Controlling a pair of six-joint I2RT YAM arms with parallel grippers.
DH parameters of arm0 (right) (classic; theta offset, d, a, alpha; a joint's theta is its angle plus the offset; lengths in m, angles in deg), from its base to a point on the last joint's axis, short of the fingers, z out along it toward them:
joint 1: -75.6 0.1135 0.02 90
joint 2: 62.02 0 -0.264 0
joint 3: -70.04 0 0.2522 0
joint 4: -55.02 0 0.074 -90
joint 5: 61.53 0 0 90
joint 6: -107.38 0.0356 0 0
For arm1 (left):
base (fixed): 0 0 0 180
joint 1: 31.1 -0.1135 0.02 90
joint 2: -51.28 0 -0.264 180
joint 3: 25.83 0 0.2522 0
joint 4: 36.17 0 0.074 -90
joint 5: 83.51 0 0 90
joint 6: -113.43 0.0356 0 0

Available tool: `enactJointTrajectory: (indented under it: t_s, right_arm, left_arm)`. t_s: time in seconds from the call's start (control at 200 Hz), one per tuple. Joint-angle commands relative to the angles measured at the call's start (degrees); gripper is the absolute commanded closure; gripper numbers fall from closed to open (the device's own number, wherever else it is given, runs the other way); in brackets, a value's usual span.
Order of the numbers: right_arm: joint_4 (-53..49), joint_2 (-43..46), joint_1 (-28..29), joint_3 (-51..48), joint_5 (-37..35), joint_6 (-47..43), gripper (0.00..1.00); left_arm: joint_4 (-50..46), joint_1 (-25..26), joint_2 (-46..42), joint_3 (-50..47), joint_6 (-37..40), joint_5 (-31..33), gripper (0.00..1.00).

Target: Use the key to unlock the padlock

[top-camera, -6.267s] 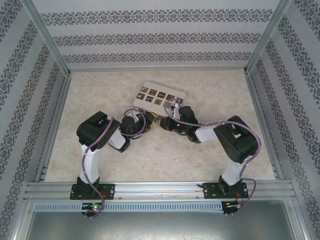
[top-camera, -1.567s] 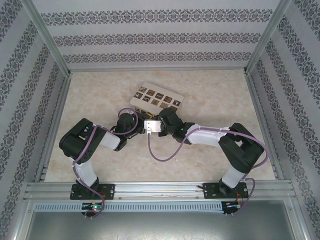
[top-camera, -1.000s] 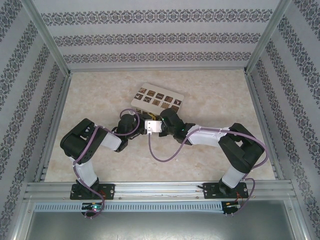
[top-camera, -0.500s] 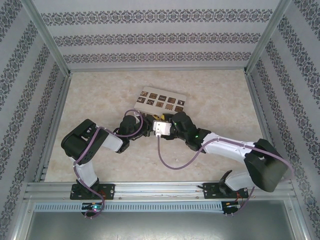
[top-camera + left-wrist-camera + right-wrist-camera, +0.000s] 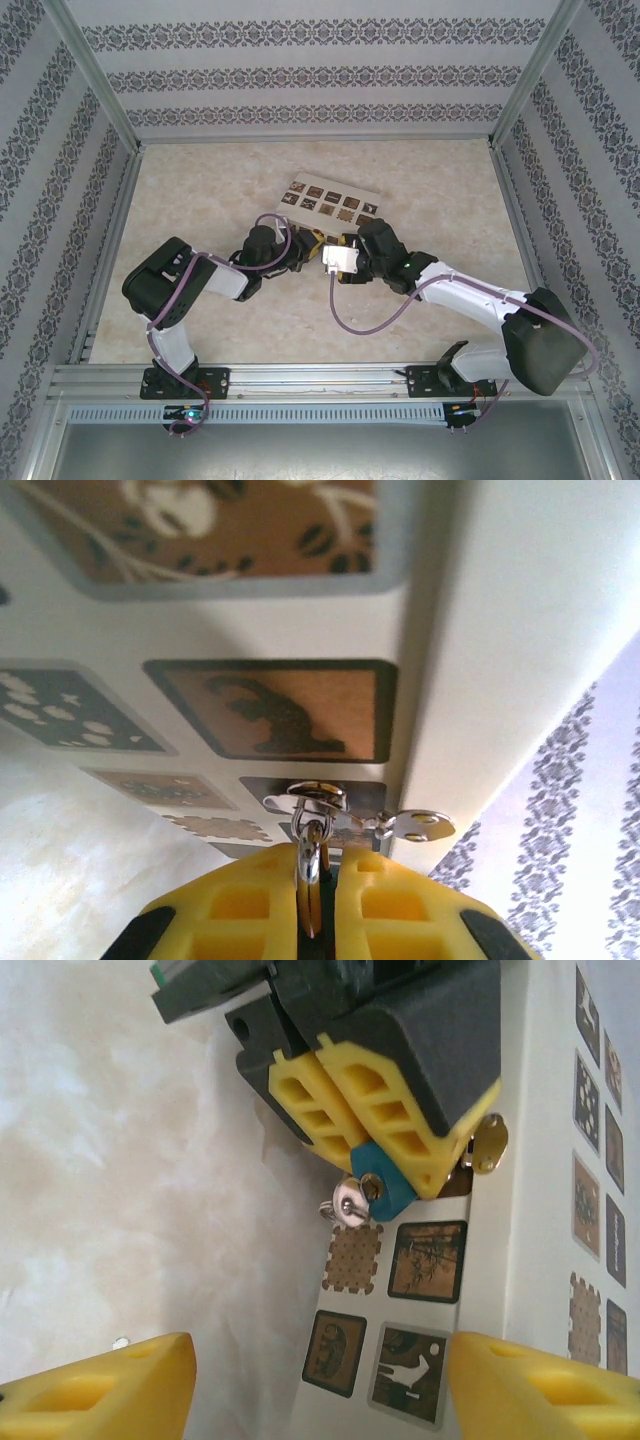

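The blue padlock is pinched between the yellow fingers of my left gripper, which is shut on it. The padlock's silvery shackle runs up through the metal hasp on the cream patterned box. The key, silvery with a small ring, sticks out of the padlock's lower end. My right gripper is open wide and stands back from the key, touching nothing. In the left wrist view my left gripper has its pads closed tight on the shackle.
The box's side with brown picture squares faces both wrist cameras, close to the fingers. Pale marbled tabletop lies to the left of the box. Patterned walls and metal frame posts enclose the table.
My right gripper has let go of the key, opened and drawn back to the right. The box has tipped and shifted slightly right. The left gripper still holds the padlock.
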Motion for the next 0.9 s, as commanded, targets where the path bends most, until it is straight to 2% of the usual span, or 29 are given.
enactJointTrajectory:
  t_s: [0.0,0.06,0.135,0.29,0.66,0.894]
  right_arm:
    - [-2.5,0.35,-0.74,2.31,3.55,-0.77,0.31]
    - [-2.23,0.01,-0.77,2.81,3.98,-0.31,0.32]
    - [-1.42,-0.13,-0.41,3.04,4.0,0.17,0.39]
    - [2.52,-0.14,1.42,0.94,1.07,-0.16,0.46]
    - [10.34,-2.67,4.24,-1.61,-3.66,2.53,0.61]
    - [12.84,-4.79,4.52,-1.09,-5.0,2.23,0.7]
  left_arm:
    - [-4.83,0.63,-3.94,2.57,9.43,-3.99,1.0]
    - [-6.97,0.62,-5.13,2.8,11.59,-3.8,1.0]
    - [-8.51,0.63,-6.1,2.9,13.26,-3.43,1.0]
    - [-7.36,0.65,-6.15,2.9,12.22,-2.73,1.0]
    - [0.37,0.62,-2.8,1.07,-0.54,-0.23,1.0]
    - [0.16,0.71,-2.8,0.79,-2.88,0.4,1.0]
